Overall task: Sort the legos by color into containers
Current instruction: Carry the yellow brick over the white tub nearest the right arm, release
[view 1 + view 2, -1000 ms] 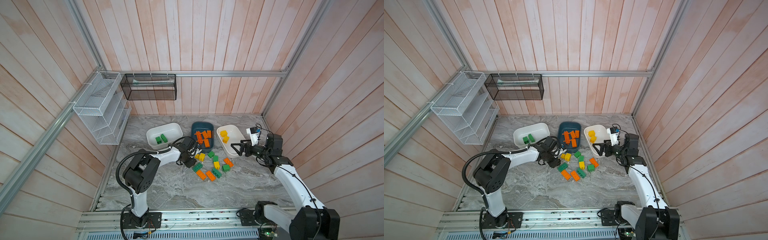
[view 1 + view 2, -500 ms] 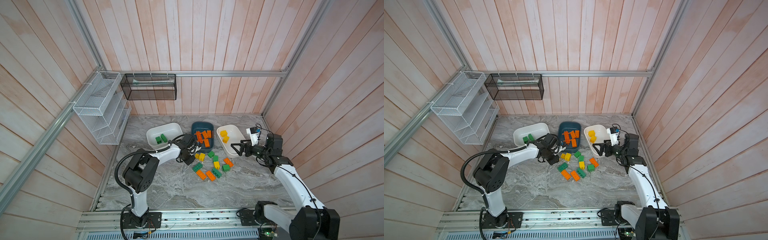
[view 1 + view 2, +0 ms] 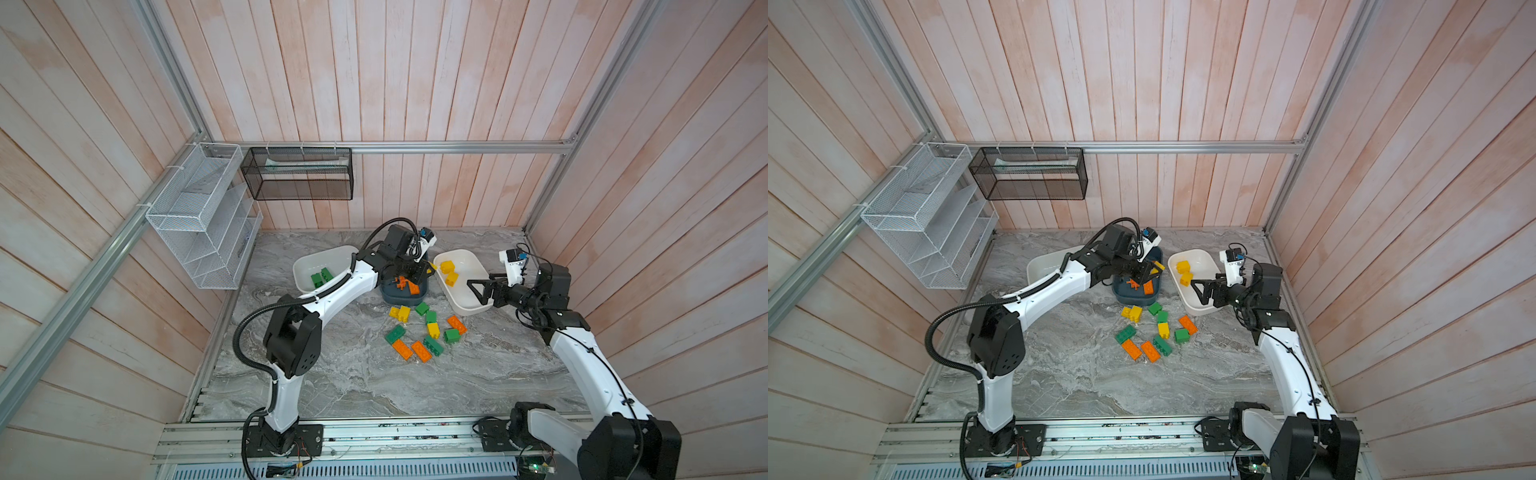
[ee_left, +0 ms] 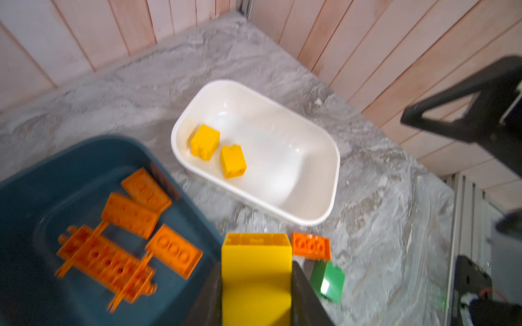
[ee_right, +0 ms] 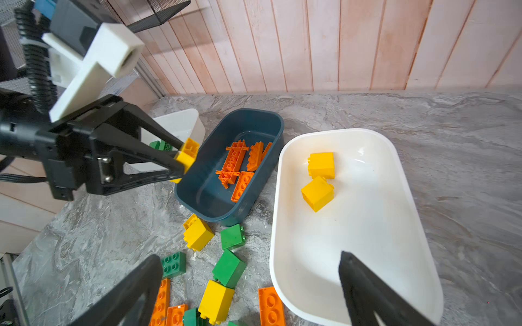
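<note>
My left gripper (image 4: pixel 256 265) is shut on a yellow lego (image 4: pixel 255 285) and holds it in the air over the right rim of the dark teal container (image 3: pixel 399 297), which has several orange legos (image 3: pixel 407 284) in it. The right white container (image 3: pixel 473 262) holds two yellow legos (image 3: pixel 448 272). Green legos (image 3: pixel 322 276) lie in the left white container (image 3: pixel 305 266). Loose orange, yellow and green legos (image 3: pixel 424 332) are scattered on the table in front of the containers. My right gripper (image 3: pixel 478 289) hangs open and empty over the near end of the right white container.
A white wire rack (image 3: pixel 199 216) hangs on the left wall and a black mesh basket (image 3: pixel 297 174) on the back wall. Wooden walls close in the marble table (image 3: pixel 353 386). An aluminium rail (image 3: pixel 374 436) runs along the front.
My left gripper closed on a yellow lego at the pile, lifted it and swung back and to the right, over the teal container. The right arm has moved only slightly.
</note>
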Motion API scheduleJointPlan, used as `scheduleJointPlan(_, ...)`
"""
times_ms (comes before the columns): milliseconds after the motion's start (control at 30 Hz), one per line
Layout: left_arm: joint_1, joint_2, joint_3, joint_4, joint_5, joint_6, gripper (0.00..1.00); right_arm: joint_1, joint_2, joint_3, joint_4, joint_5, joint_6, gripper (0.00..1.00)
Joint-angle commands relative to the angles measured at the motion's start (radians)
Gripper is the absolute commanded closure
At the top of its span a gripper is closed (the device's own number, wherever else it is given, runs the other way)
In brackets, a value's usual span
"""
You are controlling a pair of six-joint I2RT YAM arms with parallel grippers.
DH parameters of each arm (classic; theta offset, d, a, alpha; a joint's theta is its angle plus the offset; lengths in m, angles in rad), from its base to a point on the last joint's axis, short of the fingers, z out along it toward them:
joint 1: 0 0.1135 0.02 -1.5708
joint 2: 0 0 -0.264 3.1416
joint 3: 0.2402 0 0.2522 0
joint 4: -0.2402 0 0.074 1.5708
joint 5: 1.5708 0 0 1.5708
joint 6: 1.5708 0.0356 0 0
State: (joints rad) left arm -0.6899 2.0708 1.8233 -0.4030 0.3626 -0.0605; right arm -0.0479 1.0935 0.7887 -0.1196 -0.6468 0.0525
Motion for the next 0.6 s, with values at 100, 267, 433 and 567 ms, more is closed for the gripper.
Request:
scheduleJointPlan(100,-0.06,0.231,0.204,0.116,-0.017,-0.112,0.72,-0.02,-0.024,0.032,0.013,0.091,-0.009,0.02)
scheduleJointPlan(267,-0.09,0.358,0.3,0.158,-0.101,-0.122,0.7,-0.032,-0.029,0.027,0.02,0.107,-0.006,0.02)
scheduleJointPlan(433,-0.105,0.382,0.341,0.13,-0.074,-0.098,0.45,-0.037,-0.032,0.032,0.013,0.102,-0.013,0.02)
scheduleJointPlan(567,-0.105,0.256,0.246,0.084,-0.046,-0.04,0.31,-0.044,-0.038,0.037,0.0,0.08,-0.017,0.02)
